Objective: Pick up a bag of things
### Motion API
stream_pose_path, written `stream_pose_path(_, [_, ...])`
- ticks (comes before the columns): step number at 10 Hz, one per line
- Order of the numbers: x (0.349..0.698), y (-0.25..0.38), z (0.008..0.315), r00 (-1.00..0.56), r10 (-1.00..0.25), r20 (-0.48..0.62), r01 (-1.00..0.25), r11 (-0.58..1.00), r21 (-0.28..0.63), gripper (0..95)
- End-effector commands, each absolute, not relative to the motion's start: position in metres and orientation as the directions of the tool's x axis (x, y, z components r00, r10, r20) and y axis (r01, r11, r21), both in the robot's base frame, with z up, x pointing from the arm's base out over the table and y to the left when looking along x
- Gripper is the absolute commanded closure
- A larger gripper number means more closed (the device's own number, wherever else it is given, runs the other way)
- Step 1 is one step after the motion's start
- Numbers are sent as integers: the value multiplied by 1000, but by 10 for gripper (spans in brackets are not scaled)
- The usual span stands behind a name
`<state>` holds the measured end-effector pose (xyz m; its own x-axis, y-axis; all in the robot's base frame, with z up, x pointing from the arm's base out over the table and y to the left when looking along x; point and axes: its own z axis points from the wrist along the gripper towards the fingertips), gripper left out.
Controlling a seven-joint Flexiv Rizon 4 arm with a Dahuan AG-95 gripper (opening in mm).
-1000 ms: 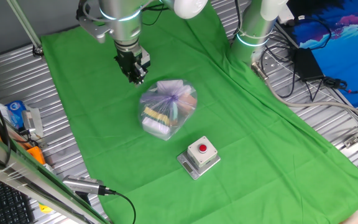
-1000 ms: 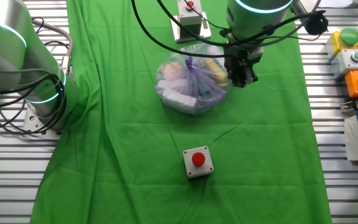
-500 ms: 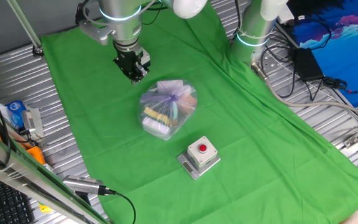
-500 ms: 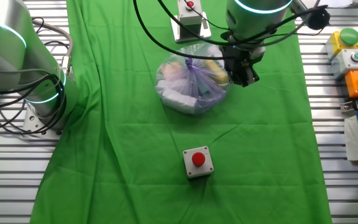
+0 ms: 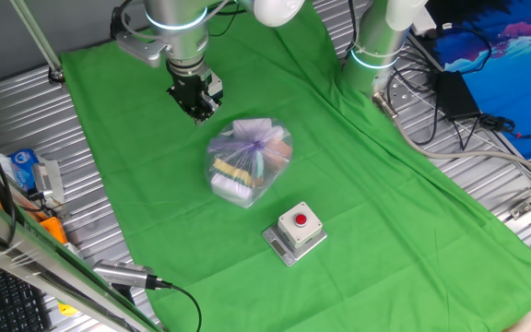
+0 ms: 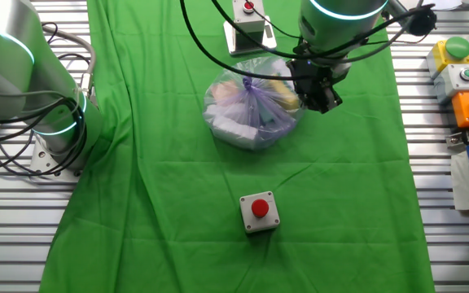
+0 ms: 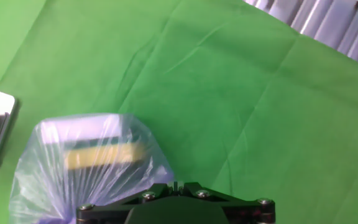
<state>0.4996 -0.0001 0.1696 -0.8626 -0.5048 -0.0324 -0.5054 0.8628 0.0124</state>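
The clear crinkly bag (image 5: 249, 159) lies on the green cloth, gathered at the top with purple plastic, showing white and yellow items. It also shows in the other fixed view (image 6: 251, 110) and, blurred, at the lower left of the hand view (image 7: 86, 165). My gripper (image 5: 199, 106) hangs above the cloth just beside the bag, not touching it; in the other fixed view the gripper (image 6: 321, 99) is at the bag's right edge. In the hand view the gripper (image 7: 176, 185) has its fingers together, with nothing between them.
A grey box with a red button (image 5: 295, 231) sits in front of the bag; it shows again in the other fixed view (image 6: 259, 213), with a second one (image 6: 247, 20) behind the bag. A second arm's base (image 6: 31, 89) stands left. Control boxes (image 6: 462, 73) line the right.
My gripper has turned slightly at the bag's side. The bag and the boxes have not moved.
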Motion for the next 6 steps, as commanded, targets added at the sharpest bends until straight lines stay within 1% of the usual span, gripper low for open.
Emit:
stream_pose_path(1, [499, 1, 171, -872, -489, -24, -490, 871, 26, 950])
stream_pose_path(3, [487, 9, 174, -865, -502, -17, -502, 864, 31, 950])
stream_pose_path(6, [453, 31, 174, -875, -485, -1, -484, 875, 16, 950])
